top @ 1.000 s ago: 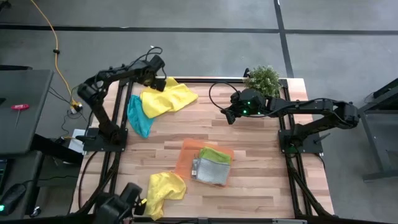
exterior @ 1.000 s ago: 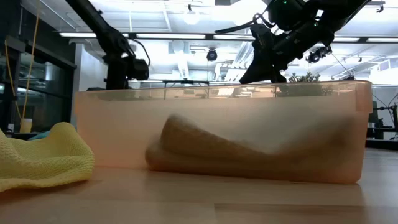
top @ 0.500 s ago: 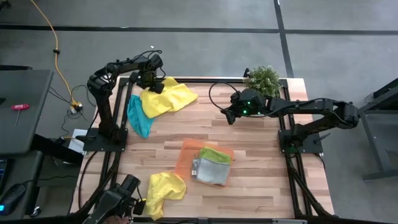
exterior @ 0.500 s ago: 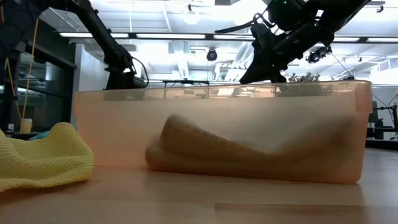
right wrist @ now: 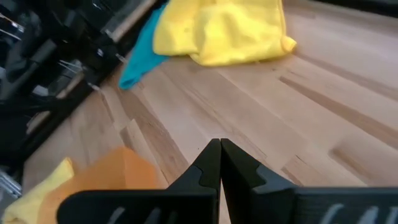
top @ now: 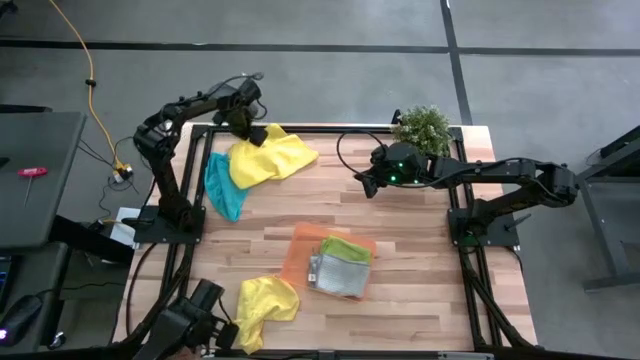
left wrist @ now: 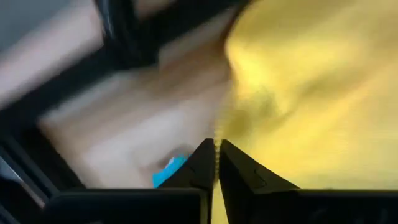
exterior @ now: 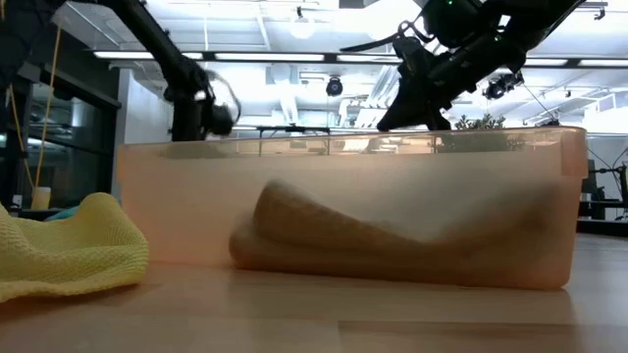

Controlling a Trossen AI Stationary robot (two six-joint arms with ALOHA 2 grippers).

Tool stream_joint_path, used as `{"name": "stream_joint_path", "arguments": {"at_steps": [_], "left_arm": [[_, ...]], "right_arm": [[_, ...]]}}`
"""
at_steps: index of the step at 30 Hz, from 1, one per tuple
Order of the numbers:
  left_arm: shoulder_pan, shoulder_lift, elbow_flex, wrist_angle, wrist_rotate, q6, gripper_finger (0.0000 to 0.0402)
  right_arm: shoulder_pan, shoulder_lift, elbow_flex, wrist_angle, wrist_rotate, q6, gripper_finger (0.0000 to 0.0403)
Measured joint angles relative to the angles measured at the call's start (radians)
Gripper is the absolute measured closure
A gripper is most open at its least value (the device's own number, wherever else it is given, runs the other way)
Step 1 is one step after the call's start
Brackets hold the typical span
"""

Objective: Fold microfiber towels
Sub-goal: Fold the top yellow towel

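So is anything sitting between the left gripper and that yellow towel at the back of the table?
Nothing visible. The left gripper hangs at the edge of the yellow towel, fingers together, with yellow cloth between them. The teal towel lies off to one side.

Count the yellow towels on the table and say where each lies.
2. One yellow towel lies at the far left, overlapping the teal towel; the other yellow towel sits at the near edge, left of the orange tray.

Bare wood mid-table (top: 400,225) open; tray (top: 300,255) w/ towels blocks centre-front, plant (top: 424,126) far right corner.
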Motion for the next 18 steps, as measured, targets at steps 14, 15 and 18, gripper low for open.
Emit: {"name": "stream_joint_path", "arguments": {"at_steps": [14, 15, 18], "left_arm": [[-0.424, -0.351, 0.040, 0.155, 0.201, 0.321, 0.0401], [-0.474, -0.357, 0.041, 0.166, 0.220, 0.356, 0.0401], [-0.611, -0.354, 0.034, 0.182, 0.212, 0.425, 0.0401]], "right_arm": [[0.017, 0.000, 0.001, 0.152, 0.004, -0.003, 0.0399], [0.019, 0.000, 0.001, 0.152, 0.004, -0.003, 0.0394], [0.027, 0.000, 0.001, 0.151, 0.004, -0.012, 0.0368]]}}
